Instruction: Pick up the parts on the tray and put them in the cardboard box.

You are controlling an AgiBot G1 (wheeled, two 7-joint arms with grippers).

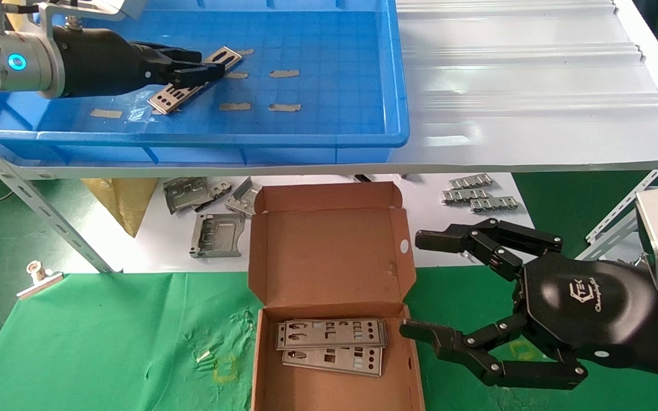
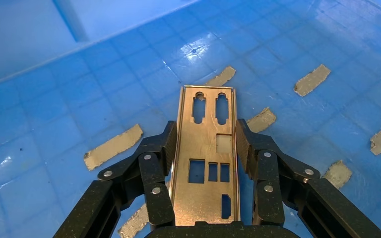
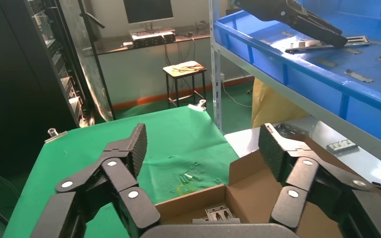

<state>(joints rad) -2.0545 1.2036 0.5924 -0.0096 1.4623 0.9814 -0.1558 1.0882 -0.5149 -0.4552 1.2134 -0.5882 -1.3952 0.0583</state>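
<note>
My left gripper (image 1: 209, 64) is inside the blue tray (image 1: 192, 138), shut on the long edges of a silver punched plate (image 1: 192, 83). In the left wrist view the plate (image 2: 208, 148) runs lengthwise between the fingers (image 2: 163, 148) of that gripper (image 2: 206, 131), over the tray floor (image 2: 54, 148). The cardboard box (image 1: 329, 228) stands open below the shelf with two plates (image 1: 332, 334) inside. My right gripper (image 1: 414, 285) is open and empty beside the box's right wall. In the right wrist view this gripper (image 3: 202, 144) hangs over the box (image 3: 258, 193).
Tan tape strips (image 1: 283, 73) dot the tray floor. A white corrugated sheet (image 1: 534, 85) lies right of the tray. Grey brackets (image 1: 215, 234) and ridged strips (image 1: 480, 197) lie behind the box. A slanted shelf strut (image 1: 37, 211) and a binder clip (image 1: 37, 277) are at left.
</note>
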